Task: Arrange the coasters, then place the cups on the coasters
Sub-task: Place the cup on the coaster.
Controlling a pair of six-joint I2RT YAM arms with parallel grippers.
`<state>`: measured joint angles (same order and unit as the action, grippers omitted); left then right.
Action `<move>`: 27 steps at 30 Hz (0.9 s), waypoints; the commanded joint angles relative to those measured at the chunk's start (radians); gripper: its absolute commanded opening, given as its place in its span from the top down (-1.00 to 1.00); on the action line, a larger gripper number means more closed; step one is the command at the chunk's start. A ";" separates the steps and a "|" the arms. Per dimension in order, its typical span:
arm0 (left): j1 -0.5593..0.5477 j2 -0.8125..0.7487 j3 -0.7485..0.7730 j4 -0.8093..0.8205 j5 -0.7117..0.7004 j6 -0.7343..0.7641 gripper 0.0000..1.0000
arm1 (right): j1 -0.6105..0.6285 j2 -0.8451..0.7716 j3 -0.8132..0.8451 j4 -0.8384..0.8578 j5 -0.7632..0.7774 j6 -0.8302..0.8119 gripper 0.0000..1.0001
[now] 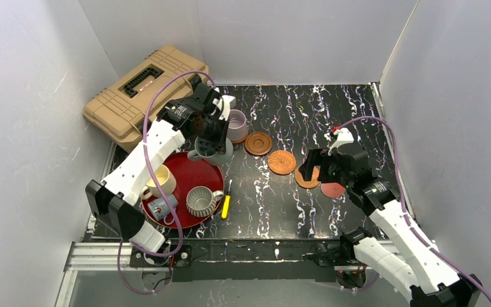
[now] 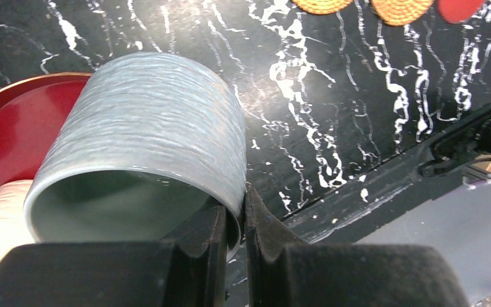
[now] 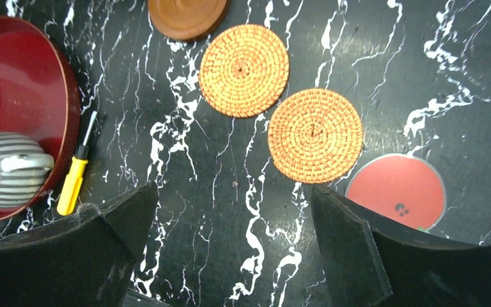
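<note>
Camera set-up: one fixed overview, two wrist views.
The table [image 1: 294, 109] is taken from above and behind the arm bases, well back, with the whole scene in frame. The left wrist view is set close on the grey-green mug [image 2: 153, 121], facing obliquely across the table. The right wrist view is aimed steeply down. The woven coasters [image 3: 315, 135], red coaster [image 3: 396, 192] and red tray [image 3: 29, 70] are shared by all three.

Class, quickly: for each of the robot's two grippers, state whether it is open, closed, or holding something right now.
Left gripper: shut on the rim of the grey-green mug.
Right gripper: open, holding nothing.
</note>
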<state>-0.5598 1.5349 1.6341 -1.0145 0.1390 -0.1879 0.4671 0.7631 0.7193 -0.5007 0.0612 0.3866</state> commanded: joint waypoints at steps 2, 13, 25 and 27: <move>-0.094 0.042 0.136 -0.024 0.000 -0.057 1.00 | 0.005 -0.064 0.051 0.059 0.060 -0.050 -0.97; -0.201 0.260 0.343 -0.015 -0.013 -0.102 1.00 | 0.005 -0.111 0.026 0.050 0.093 -0.059 -0.97; -0.210 0.571 0.637 -0.036 -0.031 -0.112 1.00 | 0.005 -0.153 0.001 0.063 0.113 -0.070 -0.97; -0.211 0.604 0.668 -0.037 -0.035 -0.083 1.00 | 0.005 -0.155 0.000 0.063 0.113 -0.075 -0.97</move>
<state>-0.7681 2.1239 2.1986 -1.0519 0.1268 -0.3149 0.4671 0.6273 0.7223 -0.4850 0.1551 0.3344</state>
